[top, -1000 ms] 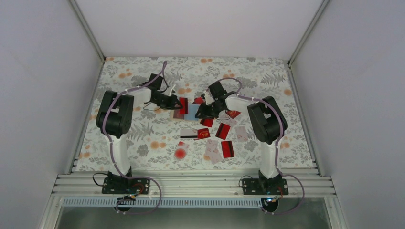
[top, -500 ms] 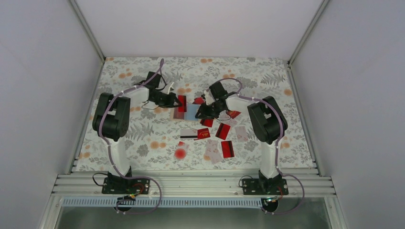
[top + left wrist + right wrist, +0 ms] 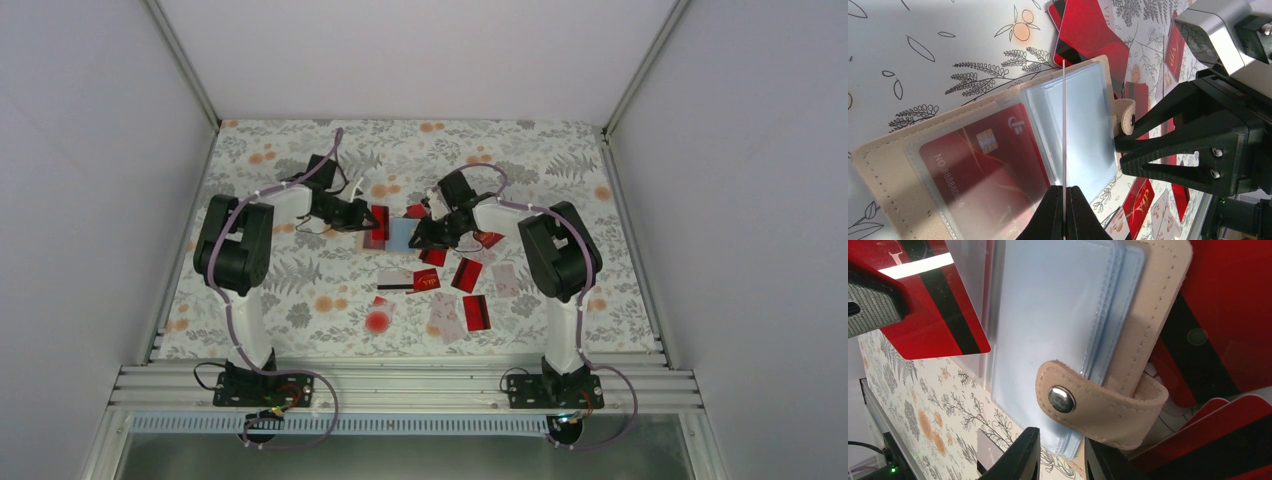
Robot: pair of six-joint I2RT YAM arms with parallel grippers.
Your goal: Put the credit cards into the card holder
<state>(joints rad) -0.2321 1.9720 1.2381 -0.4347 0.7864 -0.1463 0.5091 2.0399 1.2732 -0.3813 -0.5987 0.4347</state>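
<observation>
The tan card holder (image 3: pixel 396 236) lies open at mid-table, with its pale blue sleeves up. One red card (image 3: pixel 983 165) sits in a sleeve. My left gripper (image 3: pixel 366 217) is shut on a red card with a black stripe (image 3: pixel 933 325). It holds that card on edge (image 3: pixel 1063 125) over the sleeves, as the left wrist view (image 3: pixel 1064 192) shows. My right gripper (image 3: pixel 420 238) is part open at the holder's right edge (image 3: pixel 1148 305), next to the snap strap (image 3: pixel 1098 405). Its jaws (image 3: pixel 1060 450) straddle the sleeve corner. Several loose cards (image 3: pixel 467 274) lie nearer the arms.
A white card with a black stripe (image 3: pixel 395 279) and pale pinkish cards (image 3: pixel 445 315) lie among the red ones. A round red blot (image 3: pixel 377 322) marks a pale card. More red cards (image 3: pixel 1228 315) lie under and beside the holder.
My left arm's elbow has swung a little to the left and back. Both grippers stay at the holder, and the held card has barely shifted.
</observation>
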